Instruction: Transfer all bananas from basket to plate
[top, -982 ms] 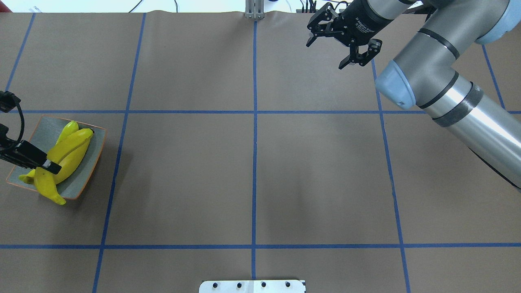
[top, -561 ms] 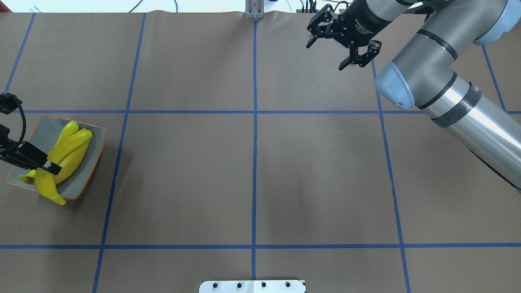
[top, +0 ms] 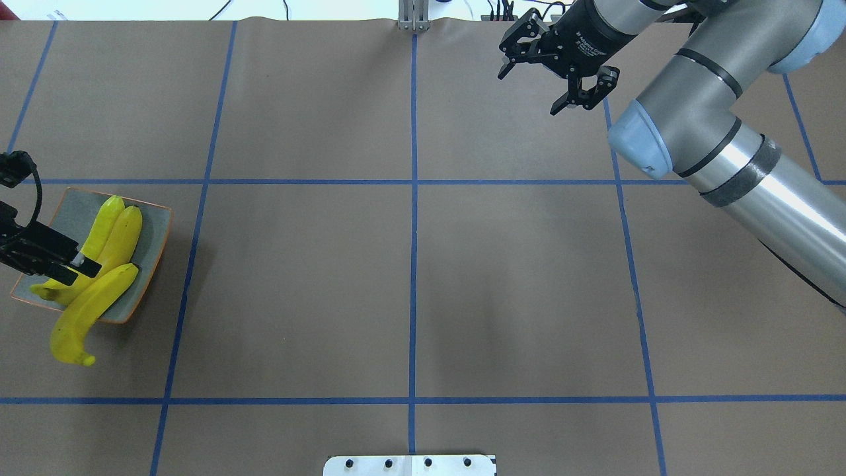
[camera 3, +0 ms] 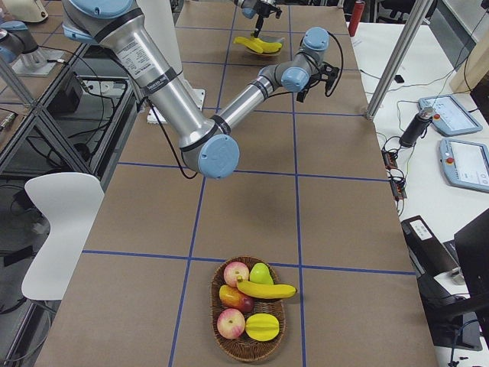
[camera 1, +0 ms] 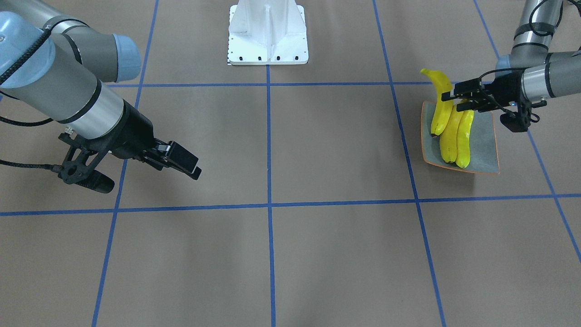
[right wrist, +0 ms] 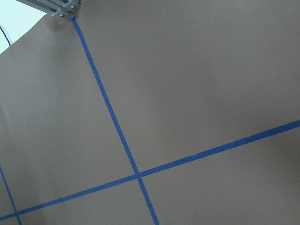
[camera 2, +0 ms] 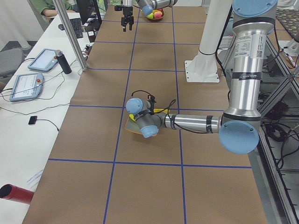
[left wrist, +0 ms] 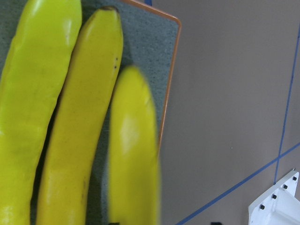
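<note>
You will find the left claw [camera 1: 455, 101] has opened and dropped the third banana [top: 92, 307], now overhanging the plate [top: 153, 238], while the right claw [top: 532, 82] hangs open and the last banana [camera 3: 267, 290] waits in the basket [camera 3: 248, 353].

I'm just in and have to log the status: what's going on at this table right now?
The left gripper hovers, apparently open, over the plate, which carries three bananas; one banana sticks out over the rim on the robot's side. The right gripper hangs open, holding nothing, well away from the plate. A fourth banana lies in the basket with other fruit, so the transfer isn't finished.
</note>
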Motion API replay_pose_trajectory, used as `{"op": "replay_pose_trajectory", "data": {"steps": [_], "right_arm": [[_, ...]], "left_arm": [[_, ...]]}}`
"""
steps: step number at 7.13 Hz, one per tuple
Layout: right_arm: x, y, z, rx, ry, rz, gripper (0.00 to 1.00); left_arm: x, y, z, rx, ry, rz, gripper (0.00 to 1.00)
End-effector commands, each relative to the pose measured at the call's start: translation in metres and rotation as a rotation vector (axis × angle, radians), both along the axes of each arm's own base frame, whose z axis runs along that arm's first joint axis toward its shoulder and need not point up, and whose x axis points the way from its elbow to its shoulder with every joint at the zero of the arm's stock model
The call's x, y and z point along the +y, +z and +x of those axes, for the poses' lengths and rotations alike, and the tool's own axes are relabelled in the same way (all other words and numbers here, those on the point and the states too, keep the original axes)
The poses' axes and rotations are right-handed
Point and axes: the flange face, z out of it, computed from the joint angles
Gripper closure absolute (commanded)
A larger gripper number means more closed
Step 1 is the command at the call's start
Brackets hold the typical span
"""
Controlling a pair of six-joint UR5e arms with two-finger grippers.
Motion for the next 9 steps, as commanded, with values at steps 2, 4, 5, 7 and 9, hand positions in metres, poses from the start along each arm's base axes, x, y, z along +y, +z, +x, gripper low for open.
{"op": "replay_pose_trajectory", "data": {"steps": [2, 4, 5, 7, 9], "right_arm": [[0.000, -0.001, 0.000, -0.001, 0.001, -0.001, 0.00], [0.000, -0.001, 0.000, -0.001, 0.001, -0.002, 0.00], [-0.004, 0.000, 0.007, 0.000, 0.010, -0.001, 0.00], [-0.013, 0.007, 0.025, 0.009, 0.036, -0.019, 0.00], [-0.022, 0.048, 0.053, 0.047, 0.062, -0.037, 0.00]], "left_arm": [[-0.001, -0.004, 0.000, 0.006, -0.005, 0.007, 0.04], [-0.009, -0.015, 0.005, 0.002, -0.014, -0.010, 0.04], [-0.023, -0.036, 0.011, 0.002, -0.028, -0.044, 0.04], [-0.072, -0.107, 0.021, -0.008, -0.156, -0.152, 0.04], [-0.101, -0.140, 0.030, -0.012, -0.322, -0.146, 0.01]]}}
